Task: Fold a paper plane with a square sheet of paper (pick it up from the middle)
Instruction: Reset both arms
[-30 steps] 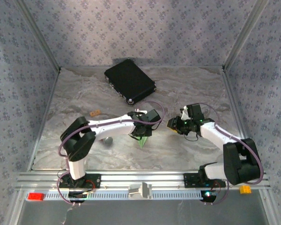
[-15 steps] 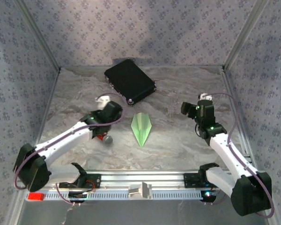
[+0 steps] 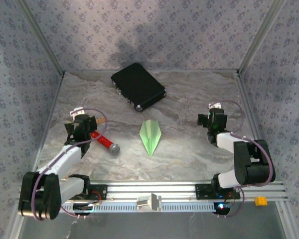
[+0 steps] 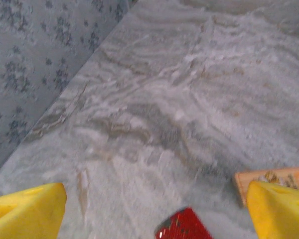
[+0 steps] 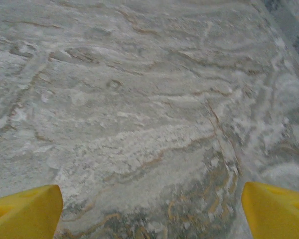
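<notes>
The square sheet of paper lies folded as a light-green paper plane (image 3: 150, 136) flat on the marble table (image 3: 189, 149), mid-table, its point toward the near edge. Nothing touches it. My left gripper (image 3: 81, 122) hovers well to its left, open; in the left wrist view its yellow fingertips (image 4: 26, 211) stand far apart with a red tool handle showing between them, left gripper (image 4: 152, 211). My right gripper (image 3: 212, 119) is far off to the plane's right, open as well. The right wrist view has the right gripper (image 5: 150, 214) over bare marble, fingertips (image 5: 276, 211) wide apart.
A black case (image 3: 138, 86) lies behind the plane near the back wall. A red-handled tool (image 3: 102, 140) with a grey head rests between my left gripper and the plane; its handle end (image 4: 183, 228) sits just below the left jaws. A small wooden block (image 4: 269, 178) lies beside it.
Both grippers opened and drew away from the centre to the left and right sides. The paper plane, earlier under the left gripper, now lies free on the table.
</notes>
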You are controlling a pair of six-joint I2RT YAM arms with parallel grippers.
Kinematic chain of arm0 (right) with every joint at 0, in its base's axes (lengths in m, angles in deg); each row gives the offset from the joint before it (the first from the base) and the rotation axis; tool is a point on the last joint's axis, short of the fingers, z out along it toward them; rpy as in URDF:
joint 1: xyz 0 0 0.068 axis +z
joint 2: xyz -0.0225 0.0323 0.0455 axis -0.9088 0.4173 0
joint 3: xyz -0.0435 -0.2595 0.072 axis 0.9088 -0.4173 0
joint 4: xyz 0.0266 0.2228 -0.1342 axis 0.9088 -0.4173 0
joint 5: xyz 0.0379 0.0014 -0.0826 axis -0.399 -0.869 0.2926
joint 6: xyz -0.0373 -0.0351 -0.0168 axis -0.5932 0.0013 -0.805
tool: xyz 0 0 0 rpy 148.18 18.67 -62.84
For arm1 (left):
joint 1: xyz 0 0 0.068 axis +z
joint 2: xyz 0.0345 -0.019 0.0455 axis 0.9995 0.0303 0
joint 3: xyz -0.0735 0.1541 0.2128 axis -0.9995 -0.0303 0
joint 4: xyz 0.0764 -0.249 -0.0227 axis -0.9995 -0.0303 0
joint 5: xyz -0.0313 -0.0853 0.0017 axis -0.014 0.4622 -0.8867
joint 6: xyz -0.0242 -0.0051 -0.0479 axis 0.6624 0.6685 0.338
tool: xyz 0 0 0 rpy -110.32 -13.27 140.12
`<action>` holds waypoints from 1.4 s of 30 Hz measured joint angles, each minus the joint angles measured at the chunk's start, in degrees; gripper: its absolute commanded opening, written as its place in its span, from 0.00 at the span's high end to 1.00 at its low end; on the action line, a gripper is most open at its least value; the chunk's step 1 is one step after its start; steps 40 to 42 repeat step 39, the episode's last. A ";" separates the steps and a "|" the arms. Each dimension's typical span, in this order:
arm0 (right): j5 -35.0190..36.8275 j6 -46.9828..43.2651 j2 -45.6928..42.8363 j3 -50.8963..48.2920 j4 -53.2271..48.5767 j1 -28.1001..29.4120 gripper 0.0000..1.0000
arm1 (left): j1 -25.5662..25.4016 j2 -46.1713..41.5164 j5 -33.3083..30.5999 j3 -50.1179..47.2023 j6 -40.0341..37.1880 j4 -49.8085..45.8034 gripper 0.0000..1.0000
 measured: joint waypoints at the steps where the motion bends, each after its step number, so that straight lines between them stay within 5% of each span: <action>1: -1.44 -0.81 -0.02 -0.74 2.40 -0.44 0.06 | 0.52 1.81 0.87 -0.13 -0.79 3.26 0.07; 6: -8.31 -1.95 3.28 -5.44 14.73 -4.61 0.08 | 0.87 11.17 4.85 -0.92 -5.16 15.39 0.07; 15: -10.91 -1.97 5.35 -6.21 18.29 -5.55 0.01 | 6.19 23.17 13.55 -4.61 -7.63 34.27 0.07; 18: -10.93 -1.97 5.35 -6.19 18.51 -5.53 0.01 | 6.93 24.68 14.36 -4.59 -7.06 34.38 0.01; 42: -10.91 -1.97 5.35 -6.10 18.80 -5.53 0.01 | 6.86 24.70 13.38 -2.36 -5.90 34.25 0.00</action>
